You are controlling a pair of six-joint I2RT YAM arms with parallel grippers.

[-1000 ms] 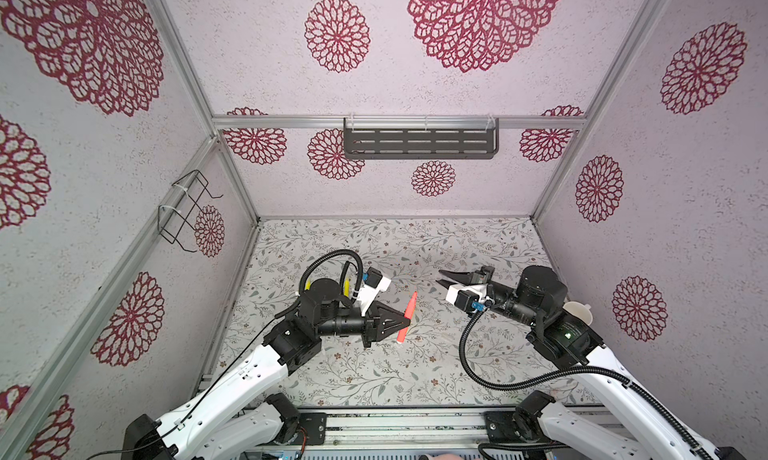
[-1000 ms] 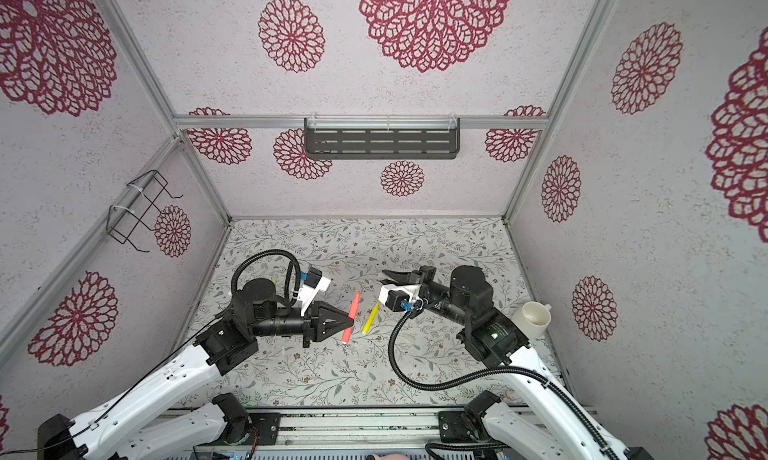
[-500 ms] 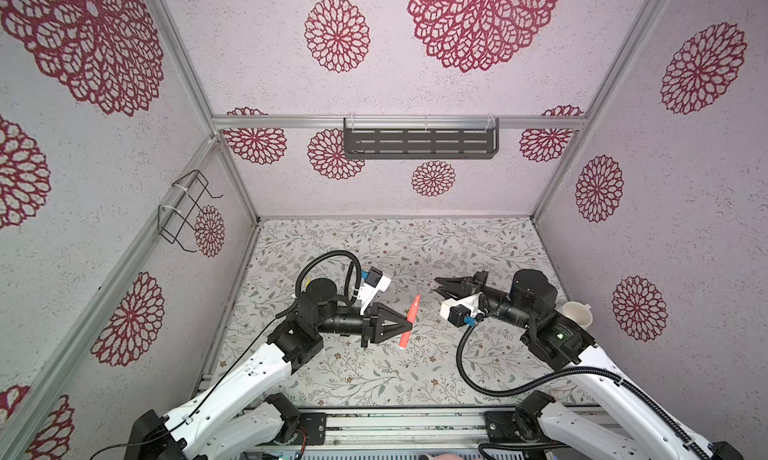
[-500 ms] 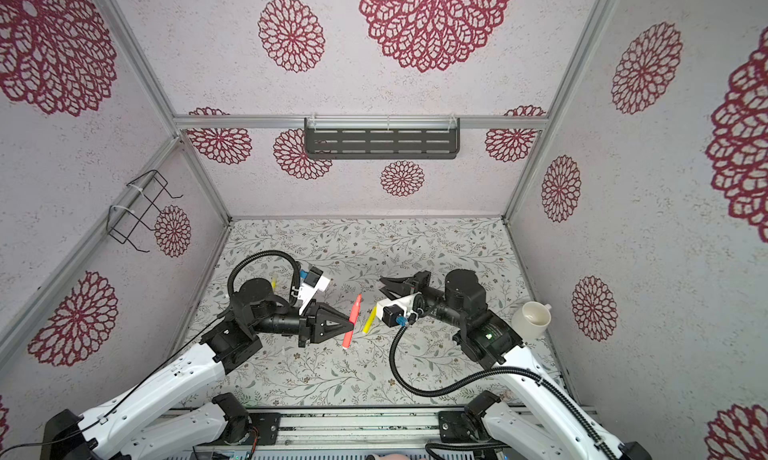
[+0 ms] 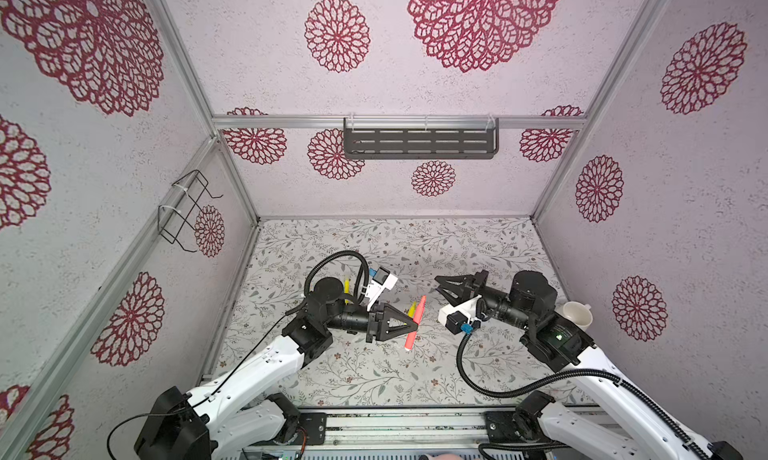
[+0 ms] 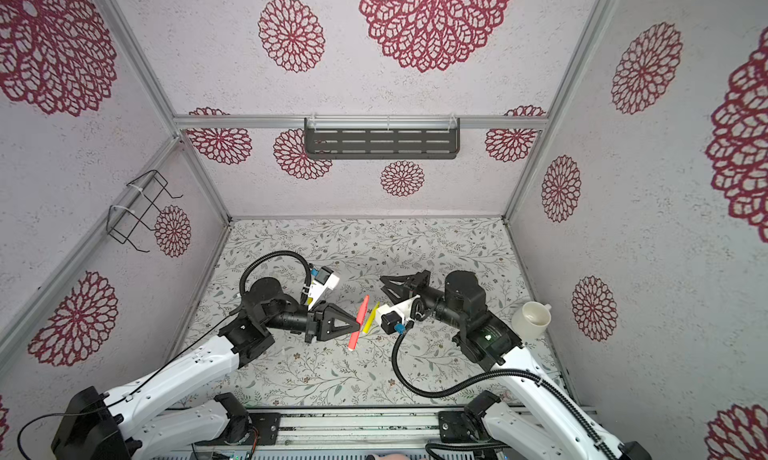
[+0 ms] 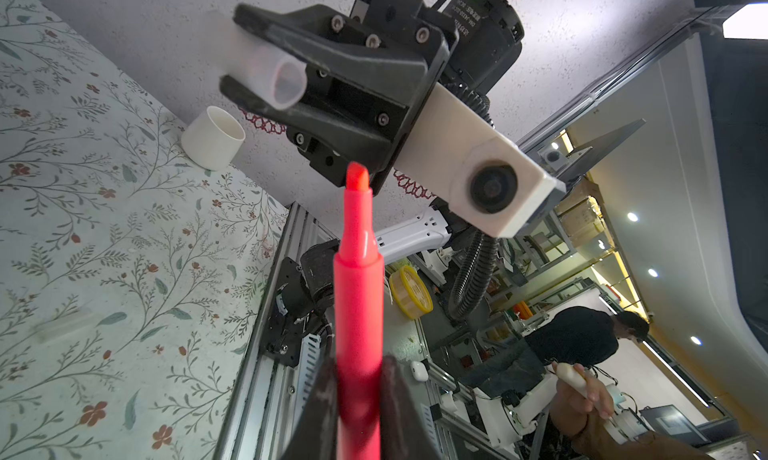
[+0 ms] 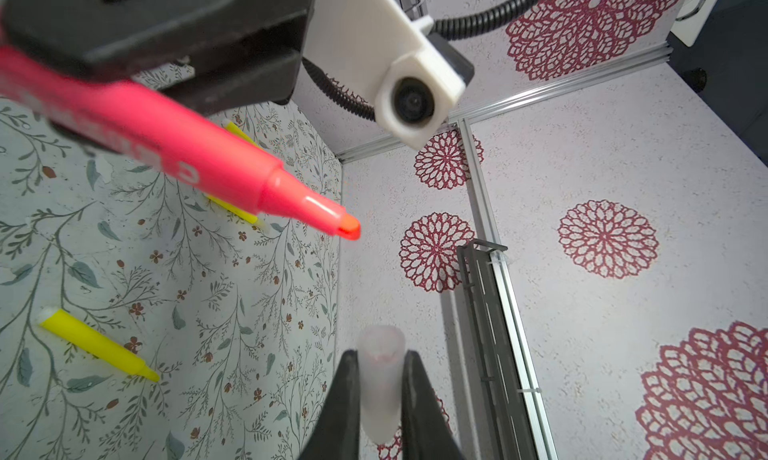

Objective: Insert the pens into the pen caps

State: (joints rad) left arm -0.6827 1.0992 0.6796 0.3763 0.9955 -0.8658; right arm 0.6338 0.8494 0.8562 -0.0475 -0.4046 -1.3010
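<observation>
left tool (image 7: 358,359) pinches the red pen (image 7: 359,296), right tool (image 8: 379,353) a clear cap (image 8: 380,383) (arms facing, raised).

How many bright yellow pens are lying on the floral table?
3, in the right wrist view. One yellow pen lies apart, visible; a second yellow pen and a third yellow pen show behind the red-pink pen in the left gripper. Arms may hide more.

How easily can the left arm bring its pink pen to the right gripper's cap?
Probably yes: left gripper holds the pink pen, right gripper the cap, only open air lies between them.
</observation>
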